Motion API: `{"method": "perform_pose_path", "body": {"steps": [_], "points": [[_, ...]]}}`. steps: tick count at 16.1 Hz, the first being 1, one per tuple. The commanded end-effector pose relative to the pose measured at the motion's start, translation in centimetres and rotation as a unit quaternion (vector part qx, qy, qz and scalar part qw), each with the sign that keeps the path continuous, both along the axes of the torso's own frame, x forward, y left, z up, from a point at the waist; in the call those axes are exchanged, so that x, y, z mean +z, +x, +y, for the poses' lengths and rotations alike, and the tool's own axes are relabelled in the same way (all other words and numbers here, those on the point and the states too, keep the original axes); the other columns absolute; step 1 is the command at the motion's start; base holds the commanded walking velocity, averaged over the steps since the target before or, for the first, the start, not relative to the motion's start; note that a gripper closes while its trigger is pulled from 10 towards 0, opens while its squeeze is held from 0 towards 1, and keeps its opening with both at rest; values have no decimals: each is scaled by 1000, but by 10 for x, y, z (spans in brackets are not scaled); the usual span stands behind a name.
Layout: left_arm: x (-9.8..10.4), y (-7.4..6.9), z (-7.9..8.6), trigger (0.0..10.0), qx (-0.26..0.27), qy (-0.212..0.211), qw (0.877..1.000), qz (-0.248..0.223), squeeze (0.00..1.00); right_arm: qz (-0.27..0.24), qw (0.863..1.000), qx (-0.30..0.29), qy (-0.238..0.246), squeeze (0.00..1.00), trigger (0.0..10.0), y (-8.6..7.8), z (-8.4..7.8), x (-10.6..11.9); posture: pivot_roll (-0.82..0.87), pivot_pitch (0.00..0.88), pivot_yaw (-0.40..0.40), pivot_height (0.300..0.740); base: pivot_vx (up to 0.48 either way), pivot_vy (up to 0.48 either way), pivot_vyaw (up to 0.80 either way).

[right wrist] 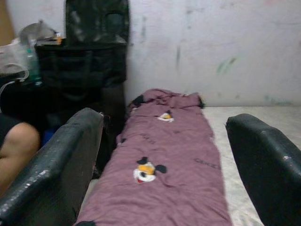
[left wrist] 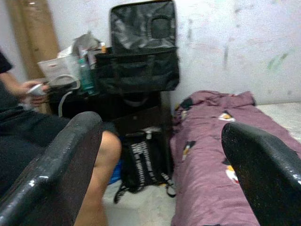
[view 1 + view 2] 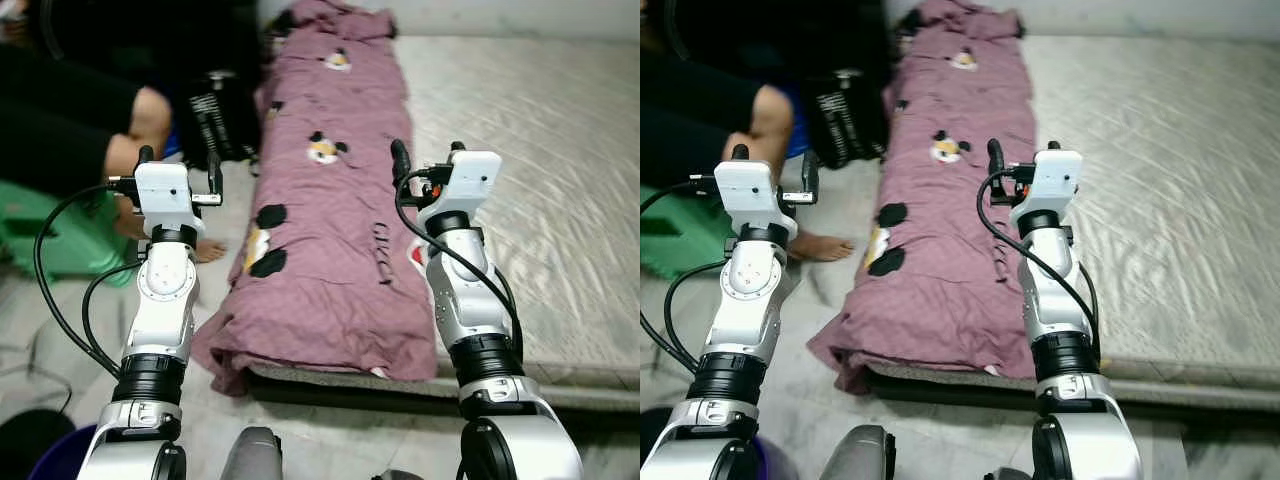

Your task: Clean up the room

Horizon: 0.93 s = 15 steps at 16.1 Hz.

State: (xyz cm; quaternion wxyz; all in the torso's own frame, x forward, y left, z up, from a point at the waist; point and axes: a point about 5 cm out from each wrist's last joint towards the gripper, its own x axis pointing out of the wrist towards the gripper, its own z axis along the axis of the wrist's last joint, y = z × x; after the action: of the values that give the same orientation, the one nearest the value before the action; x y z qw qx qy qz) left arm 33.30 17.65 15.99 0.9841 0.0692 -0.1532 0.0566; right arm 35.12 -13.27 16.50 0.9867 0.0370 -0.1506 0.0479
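Observation:
A mauve blanket [image 3: 330, 230] printed with cartoon mice lies folded in a long strip along the left side of a grey mattress [image 3: 520, 150] on the floor. My left gripper [image 3: 180, 157] is raised over the floor just left of the blanket, open and holding nothing. My right gripper [image 3: 428, 152] is raised above the blanket's right edge, also open with nothing in it. In the right wrist view the blanket [image 1: 164, 179] runs away between the black fingers [image 1: 61, 160] toward the wall. In the left wrist view the blanket [image 2: 211, 155] lies beside the far finger [image 2: 263, 174].
A person sits at the left, with a bare leg [image 3: 140, 120] and foot [image 3: 205, 250] close to my left arm. A black backpack [image 3: 215, 120] leans near the blanket's head. A large black bag [image 2: 141, 52] stands on dark furniture by the wall. A green item [image 3: 60, 240] lies at left.

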Motion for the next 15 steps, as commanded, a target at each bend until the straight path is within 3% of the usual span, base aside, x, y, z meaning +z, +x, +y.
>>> {"method": "perform_pose_path", "body": {"steps": [1,11,13,15], "points": [[-2,-1,1,10000,5,-1,1000,5,0,-1,1000,0,-7,0,10000,-1,1,0,-35,0,17,740,0,0,0],[-20,-20,8,10000,16,0,999,34,0,2,1000,6,-24,0,10000,-11,-5,-6,-18,0,-20,740,0,0,0],[-19,-17,5,10000,15,-3,999,36,0,8,1000,12,-10,0,10000,-12,-4,-7,-25,0,-18,740,0,0,0],[-16,-11,-1,10000,3,-2,999,36,0,15,999,13,-48,0,10000,-12,-3,-10,-42,0,-19,740,0,0,0]]}}
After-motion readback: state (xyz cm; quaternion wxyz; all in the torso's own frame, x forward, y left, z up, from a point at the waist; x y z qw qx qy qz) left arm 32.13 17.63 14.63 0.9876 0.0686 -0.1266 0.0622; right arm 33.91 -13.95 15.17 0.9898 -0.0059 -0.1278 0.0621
